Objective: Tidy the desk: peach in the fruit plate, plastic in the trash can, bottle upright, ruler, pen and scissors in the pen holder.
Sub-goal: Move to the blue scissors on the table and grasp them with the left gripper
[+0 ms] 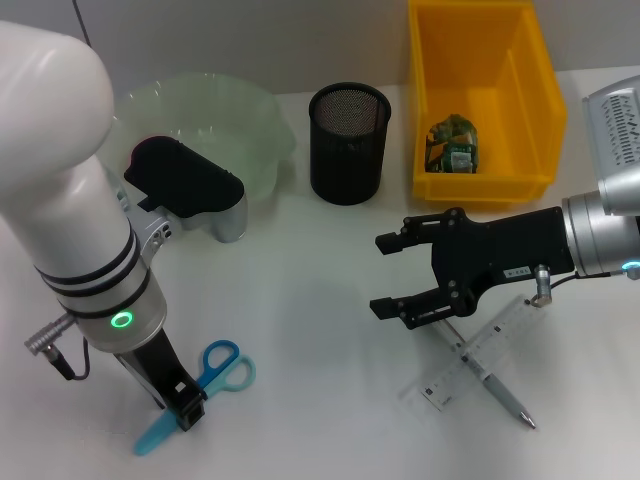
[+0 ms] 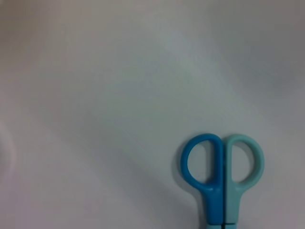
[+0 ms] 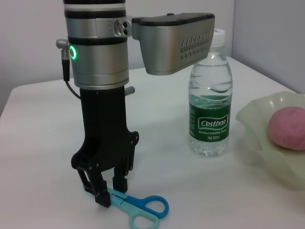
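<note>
Your left gripper [image 1: 186, 408] is part open around the blue plastic-handled scissors [image 1: 205, 385], well nearer you than the black mesh pen holder [image 1: 349, 142]; your right gripper [image 1: 386, 274] hovers with fingers apart, also nearer you than it.

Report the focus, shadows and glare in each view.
Head view: sharp and evenly lit, soft shadow beside the pen holder, a bright sheen on the left arm's shell. Left wrist view: soft, the scissors slightly blurred against bare table. Right wrist view: left hand and bottle crisp, faint shadows beneath them.
</note>
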